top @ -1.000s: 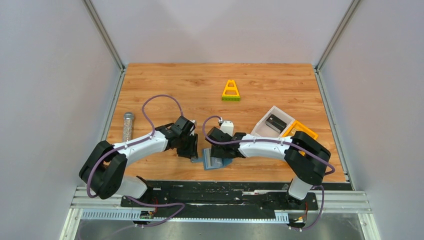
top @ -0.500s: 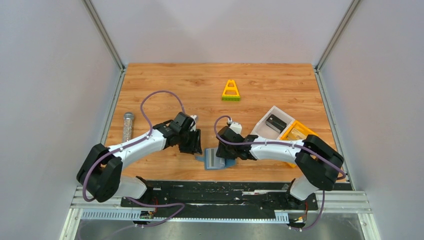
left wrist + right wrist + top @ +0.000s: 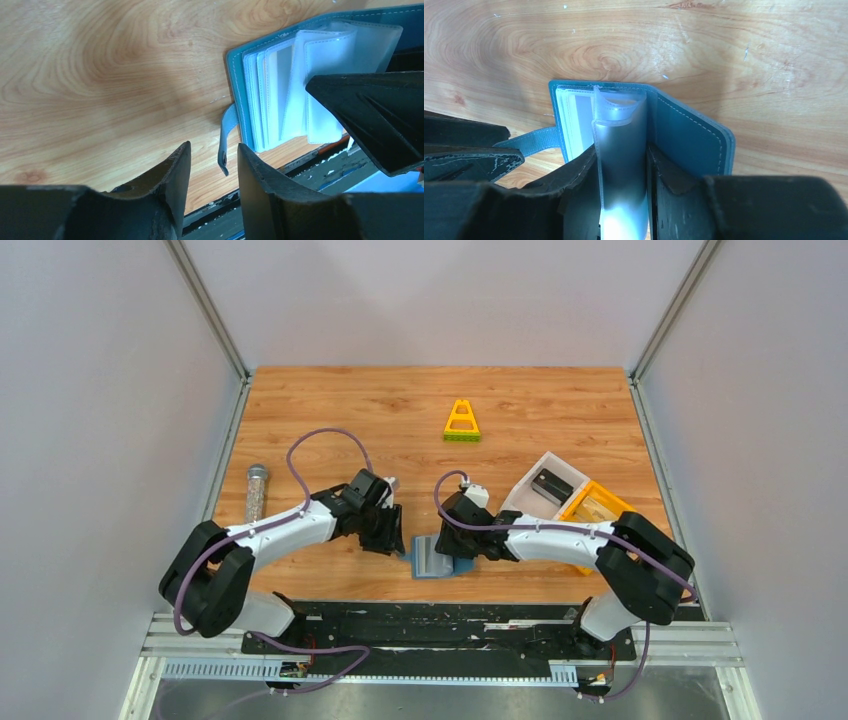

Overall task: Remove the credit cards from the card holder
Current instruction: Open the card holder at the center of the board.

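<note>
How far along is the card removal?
Done: the card holder lies open, and a dark card-like item sits in the white bin. In hand: the right gripper flanks a raised clear sleeve; the left gripper is open at the tab, holding nothing. Left: whether cards remain inside the pale sleeves cannot be told.
</note>
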